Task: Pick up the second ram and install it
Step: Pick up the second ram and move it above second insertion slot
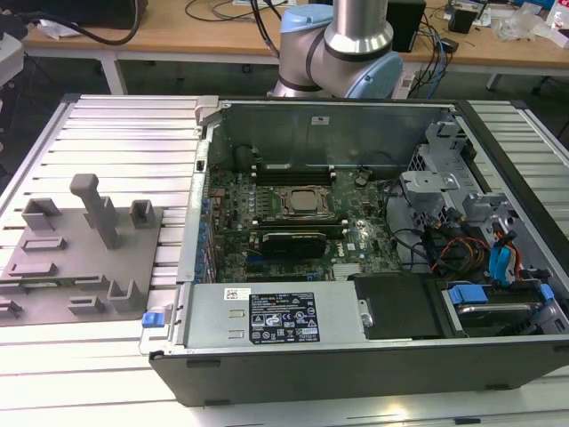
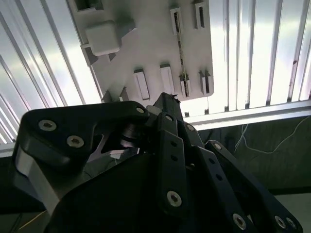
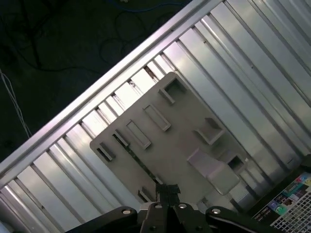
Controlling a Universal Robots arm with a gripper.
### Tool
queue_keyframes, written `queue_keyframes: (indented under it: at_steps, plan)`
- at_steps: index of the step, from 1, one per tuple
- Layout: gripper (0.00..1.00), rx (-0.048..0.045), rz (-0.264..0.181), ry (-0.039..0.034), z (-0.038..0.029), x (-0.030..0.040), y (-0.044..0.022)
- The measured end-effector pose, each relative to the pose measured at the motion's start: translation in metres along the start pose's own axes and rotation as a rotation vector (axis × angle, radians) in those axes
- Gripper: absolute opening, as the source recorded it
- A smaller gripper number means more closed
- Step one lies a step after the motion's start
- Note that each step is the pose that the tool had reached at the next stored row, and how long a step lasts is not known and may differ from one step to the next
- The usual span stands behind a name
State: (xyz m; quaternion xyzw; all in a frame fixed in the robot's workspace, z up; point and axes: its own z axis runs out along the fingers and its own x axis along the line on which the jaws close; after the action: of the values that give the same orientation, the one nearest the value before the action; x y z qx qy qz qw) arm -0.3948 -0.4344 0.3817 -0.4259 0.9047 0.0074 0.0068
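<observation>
Closest in both wrist views, the black gripper, fingers pressed together, hanging over the grey fixture plate with its post and pockets. Beyond the fingertips and apart from them, the second ram, a thin dark strip standing on edge in a slot of that plate. Farther off, toward the exterior view's right, the open computer case holding the motherboard, CPU socket and power supply.
</observation>
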Motion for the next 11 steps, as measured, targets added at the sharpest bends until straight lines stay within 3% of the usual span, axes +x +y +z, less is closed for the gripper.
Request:
queue_keyframes:
  at_steps: [4, 11]
  plan:
    - [0.11, -0.0011, -0.056, 0.0004, 0.0, 0.0, 0.0]
    - [0.11, -0.0038, -0.198, 0.0015, 0.0, 0.0, 0.0]
